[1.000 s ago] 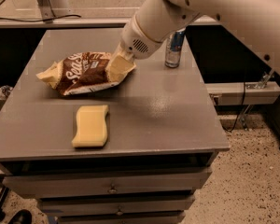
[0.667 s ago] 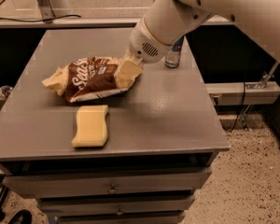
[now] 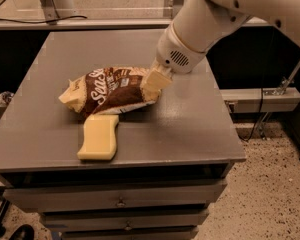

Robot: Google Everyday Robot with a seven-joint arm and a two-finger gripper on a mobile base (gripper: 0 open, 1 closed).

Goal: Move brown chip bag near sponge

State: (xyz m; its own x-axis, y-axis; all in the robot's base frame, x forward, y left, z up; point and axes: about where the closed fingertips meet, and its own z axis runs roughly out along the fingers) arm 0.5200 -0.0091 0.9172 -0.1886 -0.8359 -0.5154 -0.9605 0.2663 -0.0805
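Pincer (image 3: 155,80) is opening at the 3 o'clock end of the brown chip bag (image 3: 110,91), fingers parting on the crinkled foil, approx. mid-desk. Bag lies long-ways 9-to-3. Its lower edge is at or just over the top end of the sponge (image 3: 99,137), which sits at the bag's 6 o'clock (touching or a hair apart, can't tell w/ the shadow). Judging by that, the task is nearly done; what's left is prob. to let the bag settle flat and finish letting go.

To do it well: release it straight, w/o any drag toward 6, else the bag may ride up on the sponge or shove it toward the front edge. Open slowly so the foil doesn't stick & hop. Then lift away toward 12–1 o'clock, clear of the bag's puffed body and the can.

Room: desk (image 3: 190,129) is bare from 3 to 5 o'clock of the bag, so plenty of margin there. Sponge's lower end is near the front edge, which is the tight spot. Left edge is well apart from the bag's 9 o'clock tip. Arm (image 3: 215,19) comes in from 1 o'clock, but a can stands behind it on that side.
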